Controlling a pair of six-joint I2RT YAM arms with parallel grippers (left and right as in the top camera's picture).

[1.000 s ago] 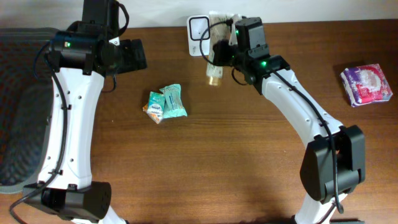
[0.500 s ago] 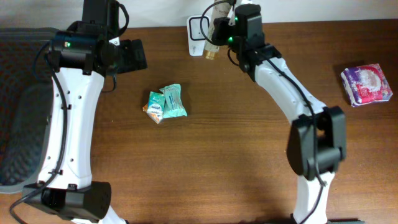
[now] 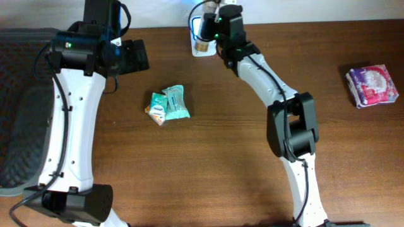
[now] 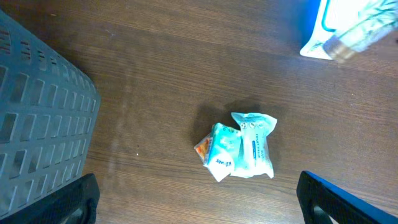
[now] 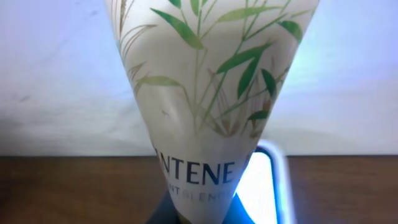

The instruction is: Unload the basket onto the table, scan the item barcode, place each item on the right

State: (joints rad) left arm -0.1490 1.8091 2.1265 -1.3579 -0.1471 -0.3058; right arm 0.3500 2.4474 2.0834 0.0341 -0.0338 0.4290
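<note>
Overhead | right hand point(image 3: 215, 29) grips Pantene tube point(image 5: 205, 93), cap toward scanner point(image 3: 194, 38) | left hand point(image 3: 140, 55) spread

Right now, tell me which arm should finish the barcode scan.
Right. The right gripper is shut on the Pantene tube, held over the lit scanner at the table's far edge. The left gripper hangs open and empty, near the teal packets.

Even room light; blue glow at scanner point(image 3: 197, 30); tube point(image 4: 359, 34) blurred.
</note>
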